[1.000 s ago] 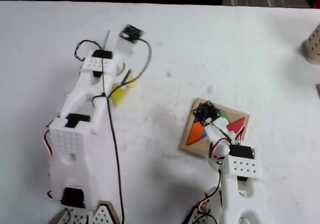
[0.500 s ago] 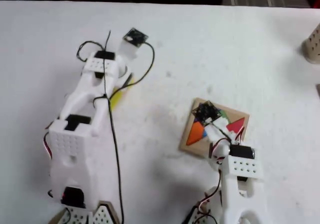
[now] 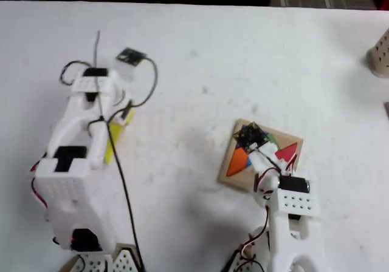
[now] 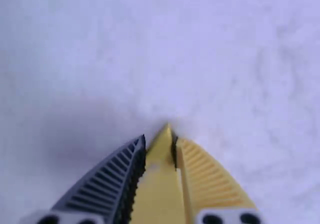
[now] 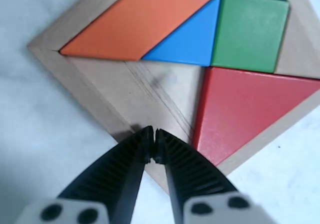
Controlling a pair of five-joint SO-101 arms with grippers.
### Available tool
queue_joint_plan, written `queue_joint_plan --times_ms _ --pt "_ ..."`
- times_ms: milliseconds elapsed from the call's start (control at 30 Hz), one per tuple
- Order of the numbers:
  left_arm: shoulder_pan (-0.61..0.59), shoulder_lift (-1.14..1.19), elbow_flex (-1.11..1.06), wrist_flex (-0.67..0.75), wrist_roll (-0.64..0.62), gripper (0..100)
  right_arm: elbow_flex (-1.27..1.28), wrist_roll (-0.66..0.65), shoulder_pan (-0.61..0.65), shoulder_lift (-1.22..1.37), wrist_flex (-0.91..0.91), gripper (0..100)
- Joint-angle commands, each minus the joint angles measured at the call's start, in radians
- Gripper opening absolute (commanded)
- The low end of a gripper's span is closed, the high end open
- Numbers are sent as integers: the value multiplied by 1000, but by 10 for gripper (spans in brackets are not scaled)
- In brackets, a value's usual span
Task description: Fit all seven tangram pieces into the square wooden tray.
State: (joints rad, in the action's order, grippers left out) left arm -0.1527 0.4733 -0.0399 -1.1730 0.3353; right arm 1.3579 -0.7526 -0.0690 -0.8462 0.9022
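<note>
Leftward has swung the left gripper (image 4: pixel 159 142), clamped on a yellow piece (image 4: pixel 160 194); the right gripper (image 5: pixel 153 144) hangs closed and empty, with the tray (image 5: pixel 112 96) just beneath it.

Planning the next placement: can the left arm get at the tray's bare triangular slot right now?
Probably not: the right gripper hangs shut over the wooden tray at its bare slot, and the left gripper, holding the yellow tangram piece, sits far off across the table.

My right arm (image 3: pixel 290 202) hangs over the tray (image 3: pixel 226 172), which holds an orange piece (image 3: pixel 238 161), a red piece (image 3: pixel 287 152) and a green piece (image 3: pixel 271 141). Well left of the tray, a yellow piece (image 3: pixel 114 139) pokes from under my left arm (image 3: pixel 76 156) on the white counter (image 3: pixel 243 59).
</note>
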Motion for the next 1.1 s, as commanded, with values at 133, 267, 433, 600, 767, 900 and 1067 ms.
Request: queue_joint_plan --times_ms 133,267,433,600,767,900,1067 --pt "-73 -354 -427 232 0 101 2 -11 10 -2 12 16" --pt "-108 -553 -626 321 -2 124 2 -8 8 -2 12 16" --pt "-200 -638 -721 333 -2 160 2 -8 8 -2 12 16" --pt "-312 -645 -700 330 2 158 2 -9 8 -2 12 16" --pt "-394 -645 -655 242 6 177 2 -9 8 -2 12 16" --pt "-414 -653 -651 178 8 243 2 -9 8 -2 12 16" --pt "-412 -777 -740 181 9 268 6 -9 10 -2 10 16"
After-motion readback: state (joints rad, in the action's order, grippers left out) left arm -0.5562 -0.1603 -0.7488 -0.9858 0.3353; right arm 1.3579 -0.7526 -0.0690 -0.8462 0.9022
